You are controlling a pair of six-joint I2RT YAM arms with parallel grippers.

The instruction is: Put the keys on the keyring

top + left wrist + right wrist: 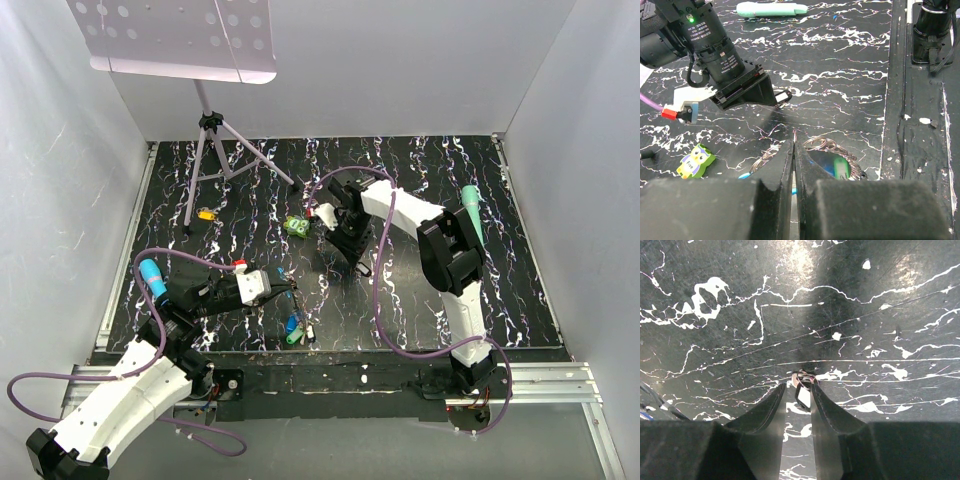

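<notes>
Left hand [794, 146] pinches keyring [821, 145]; right hand [799, 389] narrow on small piece [803, 394] (prob. a key). Thin grips, either could slip

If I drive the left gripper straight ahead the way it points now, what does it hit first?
Probably the right gripper, low over the table just ahead, slightly off the line of the left gripper, which pinches the keyring. Depth is unclear.

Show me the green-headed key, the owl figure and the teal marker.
green-headed key [840, 168], left wrist view, on its green plastic head.
owl figure [695, 161], left wrist view, on the middle of its body.
teal marker [771, 8], left wrist view, on the middle of its barrel.
</notes>
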